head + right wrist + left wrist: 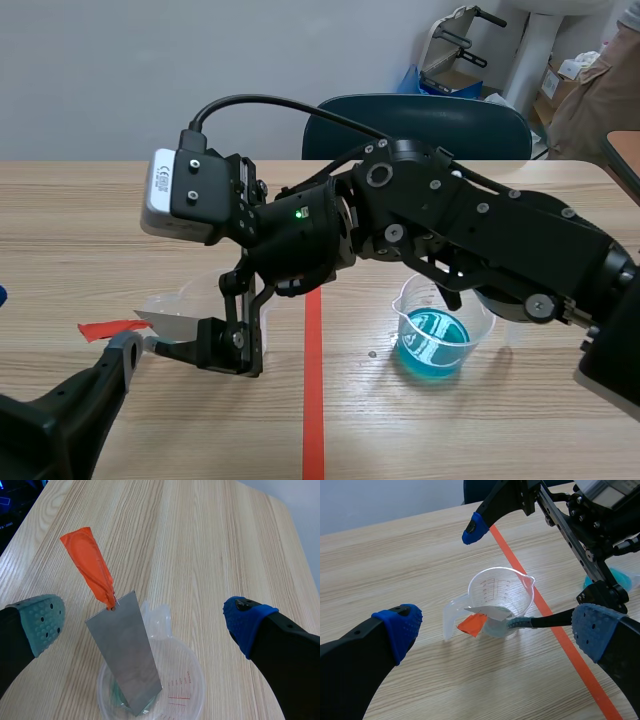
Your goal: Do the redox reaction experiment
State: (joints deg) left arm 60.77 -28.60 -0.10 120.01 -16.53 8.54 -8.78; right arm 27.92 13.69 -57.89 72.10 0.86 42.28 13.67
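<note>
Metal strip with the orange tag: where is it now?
The metal strip leans inside the clear measuring cup, left of the red tape line in the scene view.

1. A light wood-grain table (100, 230) spans the view, with an orange-red tape line running down its middle.
2. A dark teal chair (420, 125) stands at its far edge.
3. Behind is a plain pale grey wall (120, 70).
4. In the far right corner, a cardboard box (562, 85) and a blue bag (412, 80) sit near a white column (530, 50).

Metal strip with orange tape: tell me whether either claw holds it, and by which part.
Nothing holds it. The metal strip leans in the clear beaker, inside the open right claw, untouched.
</note>
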